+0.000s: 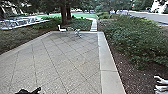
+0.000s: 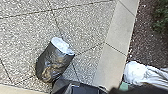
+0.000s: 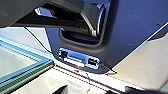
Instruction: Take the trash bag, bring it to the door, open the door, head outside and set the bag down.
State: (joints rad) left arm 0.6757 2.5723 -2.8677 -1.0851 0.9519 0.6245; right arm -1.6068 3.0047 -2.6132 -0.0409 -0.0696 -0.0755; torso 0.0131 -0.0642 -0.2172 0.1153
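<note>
Outdoors, paved yard. Trash bag [image 2: 53,62], dark with a whitish top, shows against the speckled paving [image 2: 82,25] in the left wrist view, near the pale edging [image 2: 113,32]; can't tell if it rests on the ground or hangs. Left gripper [image 1: 30,90] is at the near edge of the head view; can't tell how far its jaws stand apart or if they have hold of the bag. Right jaws: opening and hold, can't tell. White chair [image 1: 62,29] at far end of paving, bushes [image 1: 135,37] right, beyond the edging. Glass panel [image 3: 17,61] in right wrist view.
</note>
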